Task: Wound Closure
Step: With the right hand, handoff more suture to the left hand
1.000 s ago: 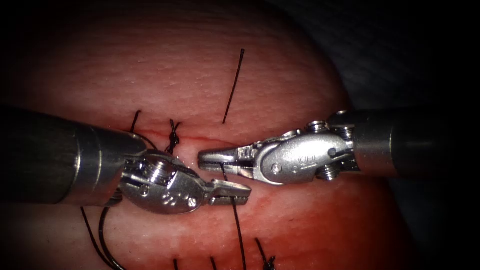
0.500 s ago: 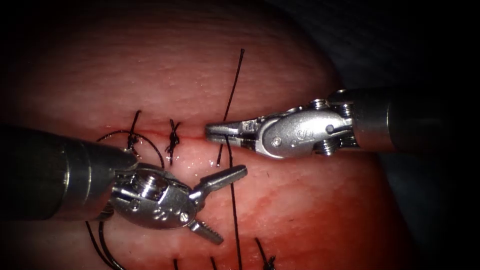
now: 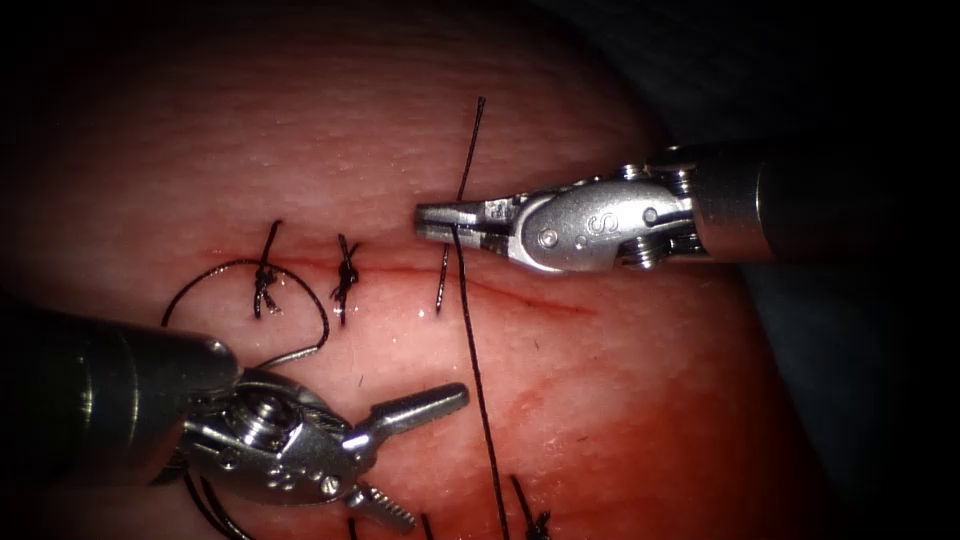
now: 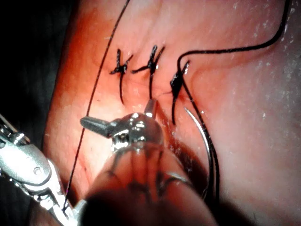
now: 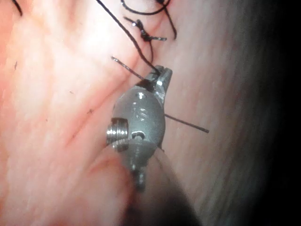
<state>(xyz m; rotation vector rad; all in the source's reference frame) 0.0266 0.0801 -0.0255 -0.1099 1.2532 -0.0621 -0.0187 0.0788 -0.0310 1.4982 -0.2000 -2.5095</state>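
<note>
— Where is the thin black thread (image 3: 478,360) relative to the silver right needle driver (image 3: 432,221)?
— Its jaws are clamped on the thread just above the thin red cut (image 3: 520,296); from there the strand runs down across the cut over the reddish tissue (image 3: 640,400).
— And the silver left needle driver (image 3: 425,455)?
— It lies below the cut, left of that strand and apart from it, jaws spread wide and holding nothing.
— The needle?
— The curved steel needle (image 4: 203,141) lies loose on the tissue beside the left tool's shaft, held by neither tool.
— How does the thread look?
— Taut and straight below the right tool; a short free end (image 3: 468,170) pokes up above the cut. Two knotted stitches (image 3: 345,270) sit on the cut's left part, with a black loop (image 3: 215,275) curling round the left one.
</note>
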